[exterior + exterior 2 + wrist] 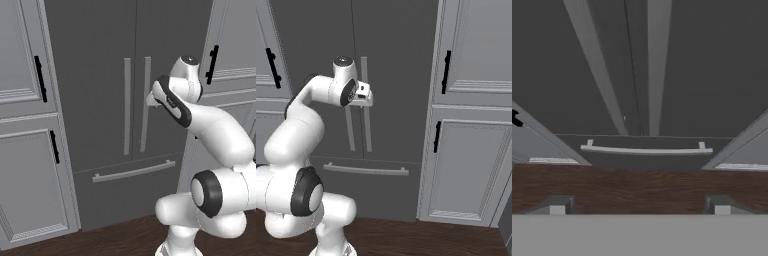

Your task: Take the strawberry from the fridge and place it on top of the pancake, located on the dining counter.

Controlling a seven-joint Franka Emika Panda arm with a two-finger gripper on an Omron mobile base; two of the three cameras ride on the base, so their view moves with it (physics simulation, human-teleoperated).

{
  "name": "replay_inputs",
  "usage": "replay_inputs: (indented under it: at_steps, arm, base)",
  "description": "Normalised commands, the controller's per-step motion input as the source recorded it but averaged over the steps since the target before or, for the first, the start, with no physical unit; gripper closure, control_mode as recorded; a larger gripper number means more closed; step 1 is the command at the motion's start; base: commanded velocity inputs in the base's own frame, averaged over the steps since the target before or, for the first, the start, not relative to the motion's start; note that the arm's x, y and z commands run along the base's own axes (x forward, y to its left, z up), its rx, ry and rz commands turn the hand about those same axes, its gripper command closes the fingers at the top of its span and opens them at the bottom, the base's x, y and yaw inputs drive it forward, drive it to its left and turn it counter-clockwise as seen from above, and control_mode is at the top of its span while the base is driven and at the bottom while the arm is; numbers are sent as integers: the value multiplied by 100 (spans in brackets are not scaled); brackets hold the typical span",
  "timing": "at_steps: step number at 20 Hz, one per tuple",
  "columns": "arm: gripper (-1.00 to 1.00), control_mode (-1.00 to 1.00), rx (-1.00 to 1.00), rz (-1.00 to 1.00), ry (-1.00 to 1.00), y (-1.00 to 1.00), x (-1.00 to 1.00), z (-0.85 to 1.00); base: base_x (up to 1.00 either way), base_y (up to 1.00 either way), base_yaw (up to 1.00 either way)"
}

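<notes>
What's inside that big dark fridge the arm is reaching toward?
Nothing inside can be seen: both upper doors of the fridge and its lower drawer are shut. The open gripper is short of the right door's bar handle, not yet gripping it.

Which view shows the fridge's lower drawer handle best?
The hand view: the drawer handle lies unobstructed across the middle, both mounts visible. The left base view shows it whole but slanted. In the right base view the arm crowds its left end. The fridge is closed.
</notes>
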Motion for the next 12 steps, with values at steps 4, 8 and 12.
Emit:
replay_inputs:
  at_steps: [4, 8, 12]
  arm:
    - [-100, -100, -5, 0, -18, 0, 69, -4]
    - [-100, -100, -7, -2, -4, 0, 70, -3]
    - [-100, -100, -1, -5, -1, 0, 59, -3]
  base:
    - [0, 0, 0]
    - [0, 0, 0]
    - [0, 0, 0]
